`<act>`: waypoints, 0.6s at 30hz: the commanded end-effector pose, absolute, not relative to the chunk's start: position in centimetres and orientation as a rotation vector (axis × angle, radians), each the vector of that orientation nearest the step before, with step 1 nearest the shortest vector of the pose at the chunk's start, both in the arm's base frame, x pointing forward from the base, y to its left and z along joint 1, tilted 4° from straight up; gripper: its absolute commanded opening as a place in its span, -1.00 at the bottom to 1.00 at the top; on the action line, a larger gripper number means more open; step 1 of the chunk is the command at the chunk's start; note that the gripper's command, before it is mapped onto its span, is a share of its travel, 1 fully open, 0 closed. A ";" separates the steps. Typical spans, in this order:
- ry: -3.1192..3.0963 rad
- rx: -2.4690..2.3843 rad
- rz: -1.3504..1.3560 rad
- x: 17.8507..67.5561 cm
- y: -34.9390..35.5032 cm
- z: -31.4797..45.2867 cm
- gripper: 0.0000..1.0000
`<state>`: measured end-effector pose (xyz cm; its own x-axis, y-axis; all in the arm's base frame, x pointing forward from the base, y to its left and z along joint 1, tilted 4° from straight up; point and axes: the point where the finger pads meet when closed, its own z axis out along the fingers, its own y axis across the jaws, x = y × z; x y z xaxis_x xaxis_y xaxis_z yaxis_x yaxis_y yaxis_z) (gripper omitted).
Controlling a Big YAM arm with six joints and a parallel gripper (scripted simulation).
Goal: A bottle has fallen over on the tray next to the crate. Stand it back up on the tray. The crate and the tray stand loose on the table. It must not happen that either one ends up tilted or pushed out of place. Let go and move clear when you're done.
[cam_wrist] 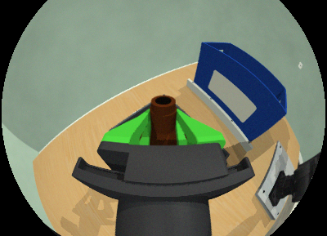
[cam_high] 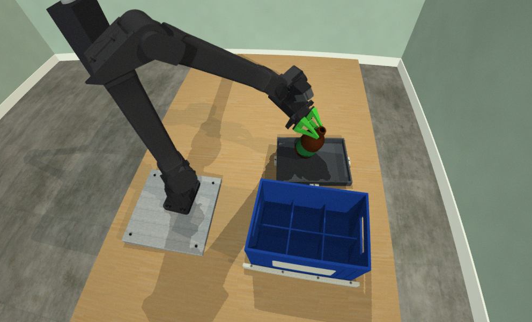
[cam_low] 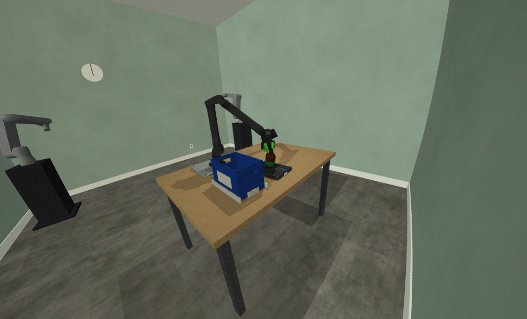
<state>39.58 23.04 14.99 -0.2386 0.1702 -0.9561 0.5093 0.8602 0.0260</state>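
We note the green fingers (cam_high: 315,125) clamped on the neck of the brown bottle (cam_high: 309,144). Below them the bottle stands upright on the tray (cam_high: 340,175). Crate (cam_high: 308,256) near, on the counter (cam_high: 220,119).

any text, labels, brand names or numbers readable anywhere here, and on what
None can be read.
Crate: the pale panel on its side is blank.
Bottle, held at the neck in the tool over the tray: its green band shows no lettering.
Wall disc: one dark line, no numbers.
Base plate: only screw heads.
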 end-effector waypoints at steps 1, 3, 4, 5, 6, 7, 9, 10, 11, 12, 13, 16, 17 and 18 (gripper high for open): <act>1.789 0.533 -0.334 40.0 22.8 15.7 -1.00; 1.789 0.533 -0.334 40.0 22.8 15.7 -1.00; 1.789 0.533 -0.334 40.0 22.8 15.7 -1.00; 1.789 0.533 -0.334 40.0 22.8 15.7 -1.00; 1.789 0.533 -0.335 40.0 22.8 15.7 -1.00; 1.789 0.532 -0.335 40.0 22.8 15.7 -1.00; 1.790 0.531 -0.337 39.9 22.8 15.6 -1.00; 1.790 0.530 -0.338 39.9 22.8 15.6 -1.00; 1.791 0.529 -0.340 39.9 22.7 15.5 -1.00; 1.790 0.531 -0.337 40.0 22.8 15.6 -1.00; 1.789 0.533 -0.335 40.1 22.9 15.6 -1.00; 1.787 0.536 -0.331 40.0 22.8 15.8 -1.00; 1.788 0.534 -0.334 40.0 22.8 15.6 -1.00; 1.790 0.531 -0.339 40.0 22.7 15.4 -1.00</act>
<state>39.58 23.03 14.87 -0.2391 0.1694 -0.9561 0.5092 0.8603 0.0251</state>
